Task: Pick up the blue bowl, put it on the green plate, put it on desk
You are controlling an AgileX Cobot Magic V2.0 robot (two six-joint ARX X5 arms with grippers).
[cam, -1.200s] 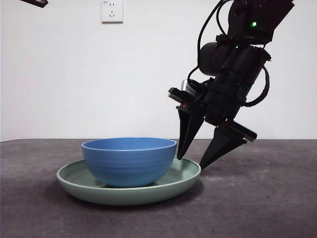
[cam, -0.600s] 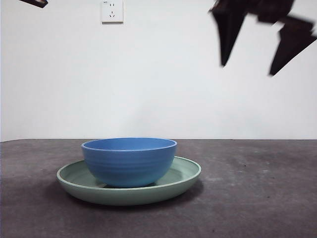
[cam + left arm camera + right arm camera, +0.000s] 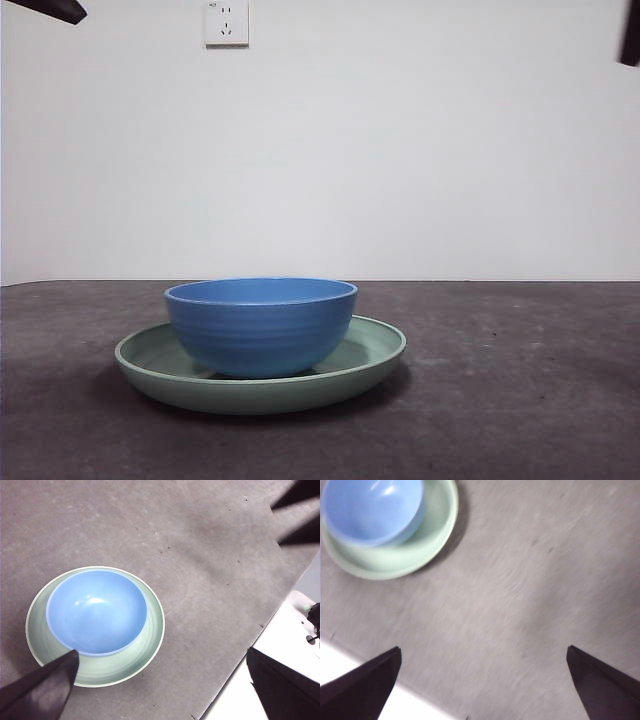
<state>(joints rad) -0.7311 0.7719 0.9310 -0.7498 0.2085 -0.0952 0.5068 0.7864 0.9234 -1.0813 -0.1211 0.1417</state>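
Since a second ago my right gripper (image 3: 482,680) has pulled up and away from the plate's rim; in the front view it is now only a dark tip at the top right corner. The blue bowl (image 3: 260,325) has not shifted. It sits upright inside the green plate (image 3: 375,350), off-centre toward one side of it, and the plate lies flat on the desk (image 3: 520,400). The bowl is empty, a deep medium blue with faint horizontal ridges round its outer wall and a soft highlight inside. The plate is pale mint, wide and shallow, with a low raised rim showing all round the bowl.

From the right gripper, bowl and plate lie well apart, off beyond one jaw; its jaws are spread wide and hold nothing. The right wrist picture is blurred. My left gripper (image 3: 170,685) hangs high over the desk, jaws also wide apart and empty, the plate just beyond one jaw tip.
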